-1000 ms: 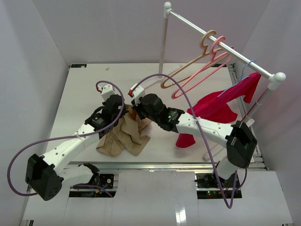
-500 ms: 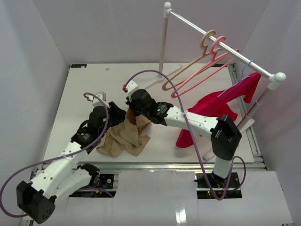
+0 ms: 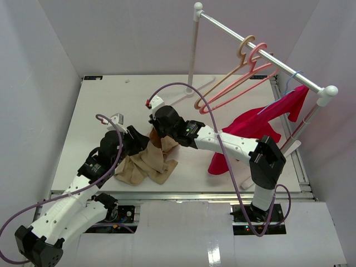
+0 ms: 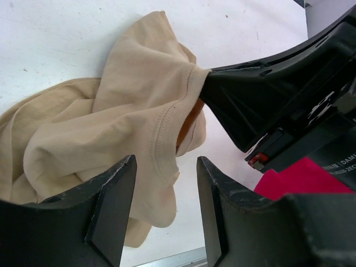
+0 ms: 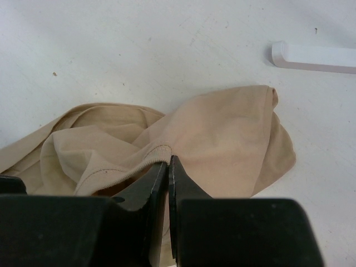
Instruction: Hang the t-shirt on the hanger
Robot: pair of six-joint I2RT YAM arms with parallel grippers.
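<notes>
left gripper (image 4: 165,183): fingers spread, holding nothing, near the middle of the table (image 3: 94,111), left of centre.
t-shirt (image 3: 146,164): crumpled heap just below it, one stitched hem raised.
right gripper (image 5: 168,164): fingers pressed together, pinching that hem.
hanger (image 3: 245,78): bare, on the rail (image 3: 261,50) above the far right corner.
progress: t-shirt grasped only; opening it and dressing the hanger appear to remain.
unclear: whether the hem is neck or sleeve; folds hide the rest.

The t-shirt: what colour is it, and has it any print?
The t-shirt is plain tan, no print showing; best seen in the right wrist view.
</notes>
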